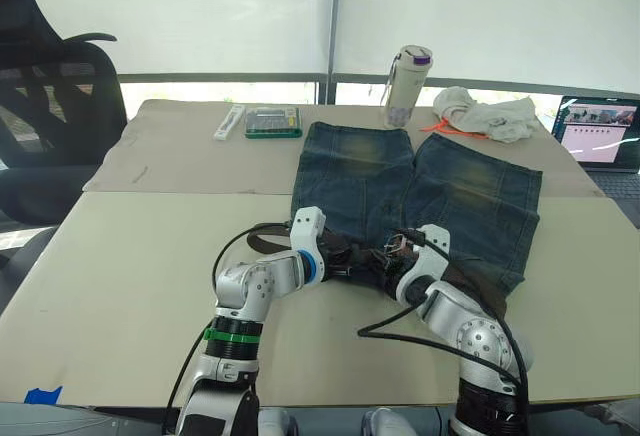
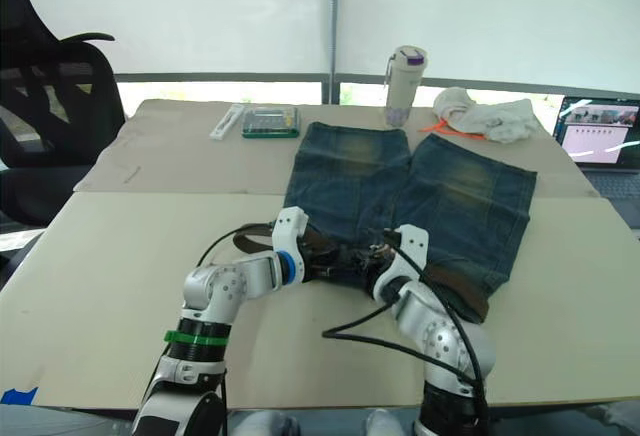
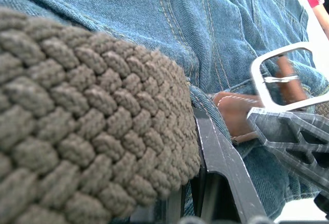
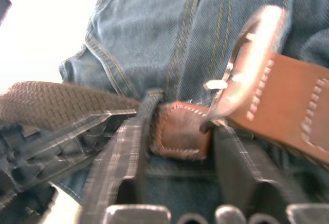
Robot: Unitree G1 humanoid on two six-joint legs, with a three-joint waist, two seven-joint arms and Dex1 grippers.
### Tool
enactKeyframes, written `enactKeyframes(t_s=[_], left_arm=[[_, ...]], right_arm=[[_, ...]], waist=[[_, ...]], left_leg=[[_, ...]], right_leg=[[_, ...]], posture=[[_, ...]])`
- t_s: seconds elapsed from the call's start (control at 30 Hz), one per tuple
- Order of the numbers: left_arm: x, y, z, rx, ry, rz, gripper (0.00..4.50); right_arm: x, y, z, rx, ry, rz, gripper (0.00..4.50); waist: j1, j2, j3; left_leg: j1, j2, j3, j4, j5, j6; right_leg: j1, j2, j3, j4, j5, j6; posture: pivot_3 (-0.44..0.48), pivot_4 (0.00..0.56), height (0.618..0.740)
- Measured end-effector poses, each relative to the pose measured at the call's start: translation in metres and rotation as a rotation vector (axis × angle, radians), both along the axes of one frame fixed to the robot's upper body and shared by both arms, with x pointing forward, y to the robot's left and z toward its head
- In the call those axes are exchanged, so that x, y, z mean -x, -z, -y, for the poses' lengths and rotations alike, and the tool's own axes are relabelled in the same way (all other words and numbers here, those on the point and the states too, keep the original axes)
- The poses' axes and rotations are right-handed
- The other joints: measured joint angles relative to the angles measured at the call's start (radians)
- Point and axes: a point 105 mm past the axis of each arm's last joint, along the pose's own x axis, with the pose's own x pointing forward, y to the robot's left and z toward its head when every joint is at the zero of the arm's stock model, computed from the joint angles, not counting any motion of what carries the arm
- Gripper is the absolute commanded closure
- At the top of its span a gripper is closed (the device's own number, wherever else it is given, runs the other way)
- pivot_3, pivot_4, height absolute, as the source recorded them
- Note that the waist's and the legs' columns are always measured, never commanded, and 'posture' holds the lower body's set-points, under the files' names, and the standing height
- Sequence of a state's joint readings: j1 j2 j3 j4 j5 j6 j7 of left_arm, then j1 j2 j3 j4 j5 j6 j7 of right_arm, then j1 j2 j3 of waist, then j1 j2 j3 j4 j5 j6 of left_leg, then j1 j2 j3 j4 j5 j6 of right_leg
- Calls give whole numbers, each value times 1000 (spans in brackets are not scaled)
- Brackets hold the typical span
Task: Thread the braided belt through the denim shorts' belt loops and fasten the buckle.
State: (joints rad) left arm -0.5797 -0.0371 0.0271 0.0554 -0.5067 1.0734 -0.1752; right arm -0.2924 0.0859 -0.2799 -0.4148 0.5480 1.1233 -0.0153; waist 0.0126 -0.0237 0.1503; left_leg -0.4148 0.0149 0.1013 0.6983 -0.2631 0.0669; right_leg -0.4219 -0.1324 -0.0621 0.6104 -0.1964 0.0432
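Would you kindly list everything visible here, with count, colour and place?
denim shorts: one, blue, flat on the table, waistband toward the robot
braided belt: one, dark brown, along the waistband, a loop trailing off on the robot's left
buckle: one, silver, at the waistband middle, beside a tan leather tab
bottle: one, white with purple cap, far edge
cloth: one, white, crumpled, far right
case: one, green, far side
white stick-like item: one, beside the case
laptop: one, screen on, far right
office chair: one, black, far left
table: one, beige
left gripper: at the waistband, on the belt
right gripper: at the buckle end
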Motion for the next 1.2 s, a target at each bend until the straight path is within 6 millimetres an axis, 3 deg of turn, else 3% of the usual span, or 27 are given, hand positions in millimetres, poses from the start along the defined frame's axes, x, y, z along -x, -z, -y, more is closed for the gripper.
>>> enactKeyframes(t_s=[0.07, 0.33, 0.57, 0.67, 0.83, 0.97, 1.07, 1.2], left_arm=[[0, 0, 0, 4, -7, -2, 4500], [-1, 0, 0, 38, -32, 7, 4500], [-5, -6, -5, 92, -54, 28, 2142], [-5, -4, -7, 31, -35, 61, 1186], [-5, -4, -13, 12, -27, 82, 1186], [-4, -1, -19, -15, -15, 95, 1186], [2, -1, -22, -72, 50, 141, 1186], [22, -16, -23, -105, 258, 285, 1186]], right_arm=[[0, -3, 0, -7, -6, 7, 4378], [1, -21, -5, 0, -76, 23, 4445], [-2, -50, 4, -107, -90, 55, 4500], [-2, -66, 33, -80, -88, 101, 4500], [9, -87, 107, -14, 18, 141, 4500], [26, -104, 150, -24, 106, 170, 4500], [28, -114, 159, -100, 121, 200, 4500], [25, -141, 153, -254, 131, 315, 4500]], waist=[[-1, 0, 0], [-1, 0, 0], [-1, 0, 0], [2, 1, 0], [-2, 3, -1], [-6, 8, -5], [-14, 10, -5], [-10, 11, -5]], left_leg=[[0, 0, 0, 0, 2, -4], [0, 0, 0, 0, 2, -3], [-1, 0, 0, -1, -1, 1], [-2, -1, -2, 0, -1, 1], [-1, 0, -1, -1, -3, 5], [1, 0, 0, -2, -3, 5], [1, 1, 0, -3, -3, 5], [-1, 1, 1, -3, -2, 5]], right_leg=[[0, 0, 0, 0, 0, 0], [0, 0, 0, 0, 0, 0], [-1, 1, -1, 0, 0, 0], [1, 0, -1, 0, 0, 0], [1, 1, 0, -1, 0, 0], [1, 1, 1, -1, -1, -1], [-1, 2, 3, -1, -1, -2], [-2, 2, 3, -1, -2, -2]], posture=[[0, 150, 737], [0, 150, 737], [0, 150, 737], [0, 150, 737], [0, 150, 737], [0, 150, 737], [0, 150, 737], [0, 150, 737]])
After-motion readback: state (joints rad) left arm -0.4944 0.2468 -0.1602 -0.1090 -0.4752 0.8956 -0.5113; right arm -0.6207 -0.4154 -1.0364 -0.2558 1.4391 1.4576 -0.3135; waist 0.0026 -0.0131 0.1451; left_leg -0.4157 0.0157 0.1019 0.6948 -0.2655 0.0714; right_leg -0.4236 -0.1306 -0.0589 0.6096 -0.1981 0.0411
